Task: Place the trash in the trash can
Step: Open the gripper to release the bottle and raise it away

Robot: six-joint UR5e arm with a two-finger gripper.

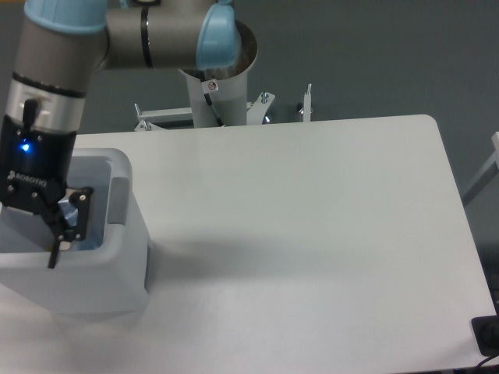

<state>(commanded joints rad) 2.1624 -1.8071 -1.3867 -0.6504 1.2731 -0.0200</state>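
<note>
The trash can [86, 284], a large white bin with a grey tab [117, 201], stands at the table's left edge. My gripper [31, 248] hangs over its opening, partly cut off by the frame's left side. Only the right finger [58, 243] shows, spread outward, with nothing hanging from it. A pale bluish clear shape [73, 218] inside the can, just right of that finger, looks like the crushed bottle, one piece of the trash. The arm and the rim hide the rest of the can's inside.
The white table [312, 234] runs right to a rounded edge near the frame's side. Metal brackets [308, 105] and the arm's base [218, 93] stand behind its far edge. A dark object [486, 336] sits off the table at the lower right corner.
</note>
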